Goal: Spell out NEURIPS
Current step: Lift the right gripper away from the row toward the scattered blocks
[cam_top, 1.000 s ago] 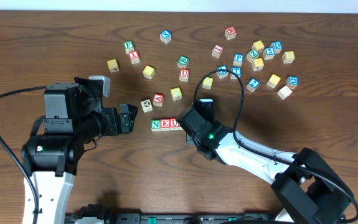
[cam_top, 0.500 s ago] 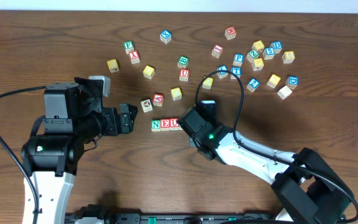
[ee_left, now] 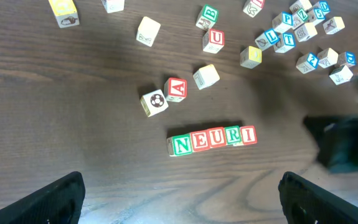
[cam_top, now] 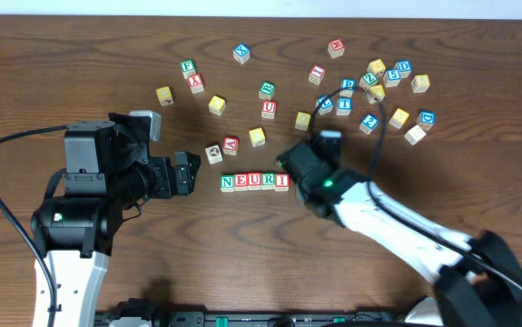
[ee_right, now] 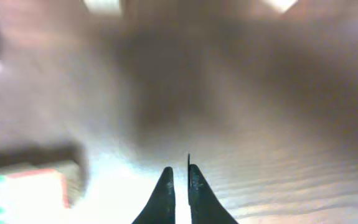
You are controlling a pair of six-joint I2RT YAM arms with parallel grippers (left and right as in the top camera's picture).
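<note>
Neatly touching, five cubes (ee_left: 211,139) spell NEURI in green and red; left claw (ee_left: 182,190) spread, right claw (ee_right: 180,186) pressed together.

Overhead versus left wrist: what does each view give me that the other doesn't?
Only overhead: the left arm itself, the right arm along its length, and far cubes such as the blue X cube. Only left wrist: the left gripper from behind, jaws wide apart with nothing between them; the right arm is just a dark blur at the edge here. Both: the NEURI row and the red A cube beyond it.
</note>
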